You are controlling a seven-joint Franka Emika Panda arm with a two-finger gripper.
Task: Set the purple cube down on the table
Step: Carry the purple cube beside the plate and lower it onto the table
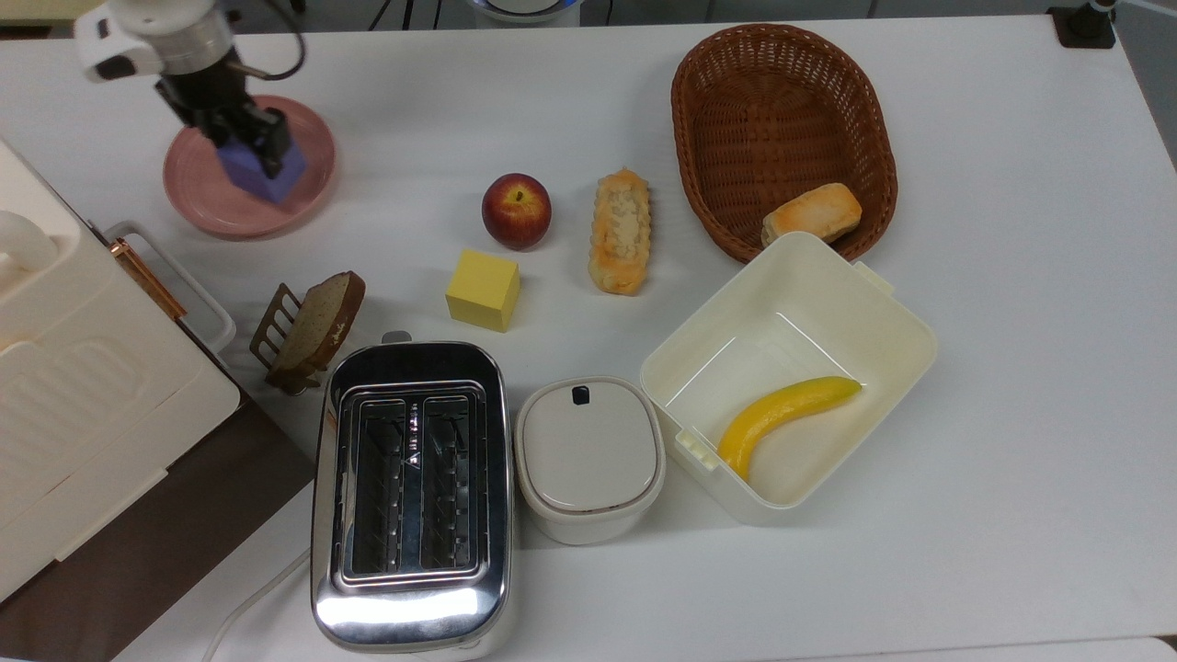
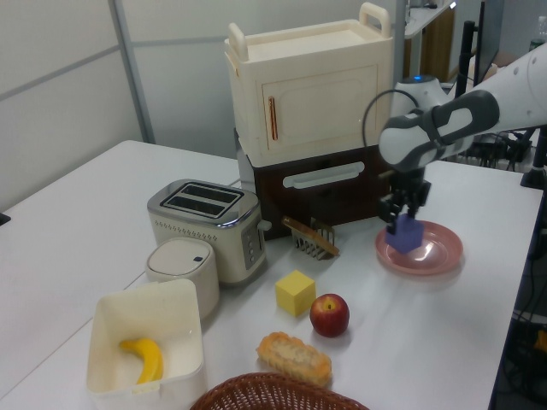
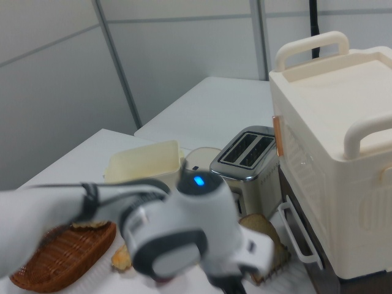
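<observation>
The purple cube [image 1: 267, 171] hangs lifted a little above the round pink plate [image 1: 207, 207] at the top view's upper left. My gripper [image 1: 246, 140] is shut on the cube from above, its dark fingers on two opposite sides. In the left view the purple cube [image 2: 407, 234] sits clear of the pink plate [image 2: 436, 254], held under my gripper [image 2: 402, 215]. The white table [image 1: 1011, 276] spreads around the plate. In the right view, my blurred arm [image 3: 184, 233] fills the foreground and hides the cube.
An apple [image 1: 516, 210], a yellow cube [image 1: 483, 290] and a bread roll [image 1: 621, 230] lie right of the plate in the top view. A toast rack [image 1: 308, 329], toaster [image 1: 411, 492], lidded pot [image 1: 588, 457], banana box [image 1: 786, 372], basket [image 1: 782, 129] and cream cabinet [image 1: 83, 386] stand around.
</observation>
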